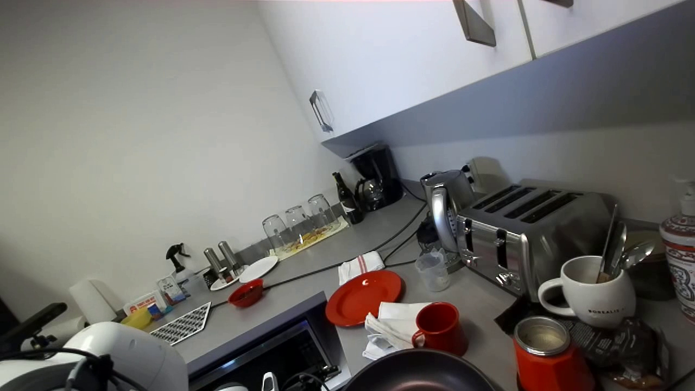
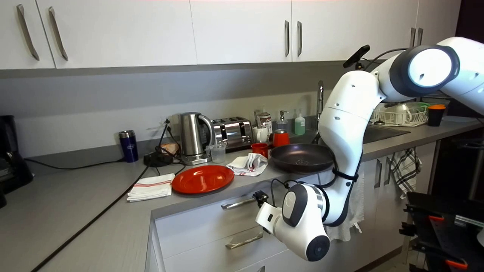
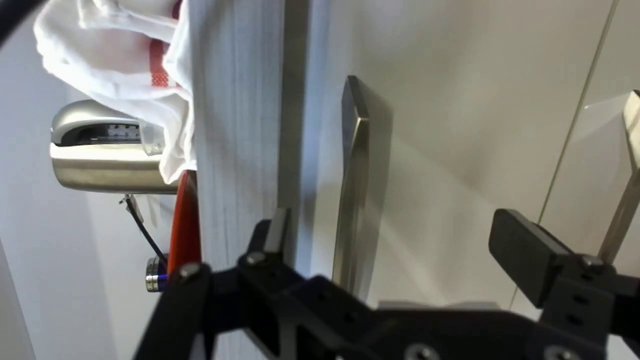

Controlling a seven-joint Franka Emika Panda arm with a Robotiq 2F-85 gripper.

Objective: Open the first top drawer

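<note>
The first top drawer [image 2: 189, 230] is closed under the countertop, its flat pale front showing in an exterior view and in the wrist view. A metal bar handle [image 3: 352, 200] runs along that front. My gripper [image 3: 400, 240] stands open facing it, with nothing gripped. In the wrist view the handle passes between the two fingers, closer to the left one. That left finger overlaps the countertop edge, while the right finger lies over the drawer front near the seam below. Whether either finger touches anything cannot be told. The arm's wrist [image 2: 298, 219] partly hides the gripper in an exterior view.
Below sits another drawer with its own handle [image 2: 245, 240]. The countertop edge [image 3: 240, 125] overhangs close to the gripper. On the counter are a red plate [image 2: 204, 179], a white cloth [image 2: 247, 164] and a frying pan [image 2: 302, 156] near the arm.
</note>
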